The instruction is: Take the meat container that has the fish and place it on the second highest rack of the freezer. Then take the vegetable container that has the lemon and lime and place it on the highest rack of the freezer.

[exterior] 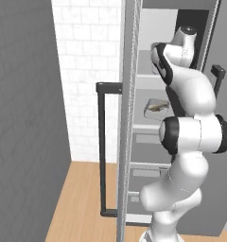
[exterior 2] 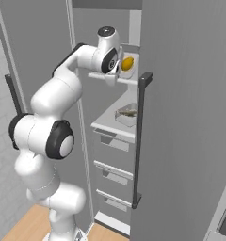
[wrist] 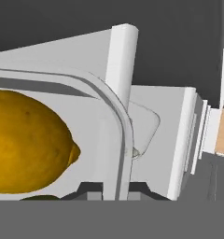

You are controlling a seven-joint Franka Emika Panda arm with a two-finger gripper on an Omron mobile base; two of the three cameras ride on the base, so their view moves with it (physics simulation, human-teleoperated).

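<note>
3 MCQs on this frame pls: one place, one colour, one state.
1. Where does the fish container sit?
A. on the shelf below the lemon's
B. in a bottom drawer
C. on the floor

2. What colour is the fruit closest to the hand?
A. red
B. yellow-orange
C. purple

3. What state is the freezer door in?
A. shut
B. swung open
C. taken off

Answers:
1 A: the fish lies in its container one shelf under the lemon.
2 B: the lemon is yellow-orange beside the hand.
3 B: the freezer door stands edge-on, shelves exposed.
</note>
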